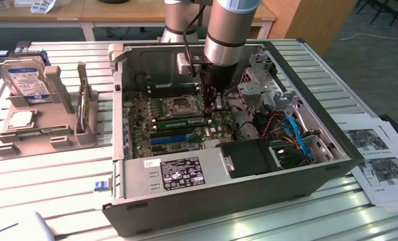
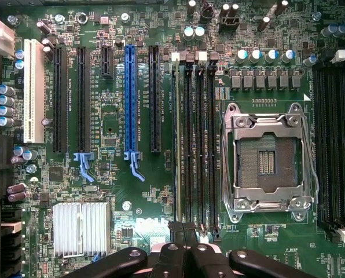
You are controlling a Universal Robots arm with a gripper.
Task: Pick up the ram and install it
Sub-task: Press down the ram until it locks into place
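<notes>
**Fingers shut above the memory slots, ram seated at the bank's edge**

My gripper point(image 1: 209, 103) hangs down inside the open computer case point(image 1: 206, 193), near the middle of the exterior view, just over the motherboard point(image 2: 109, 121). My fingers point(image 2: 184, 231) are clenched together with nothing between them; in the wrist view their dark tips meet at the bottom centre of the frame, right at the end of the black memory slots point(image 2: 198, 139).

The ram point(image 2: 176, 133) stands edge-on in the slot nearest the blue expansion slot point(image 2: 131, 104), a thin green strip running up the frame beside the three empty black slots. In the exterior view it lies as a green stick point(image 1: 183, 120) just below the CPU socket point(image 1: 182, 104), left of my fingertips.

I judge the pick-up done and the installing in hand: the stick is in its slot and my closed fingers sit close to one end of it. Whether its latches have snapped home I cannot tell. Any pressing calls for a straight push down on the stick's top edge, centred on it, without skidding onto the neighbouring slots.
</notes>
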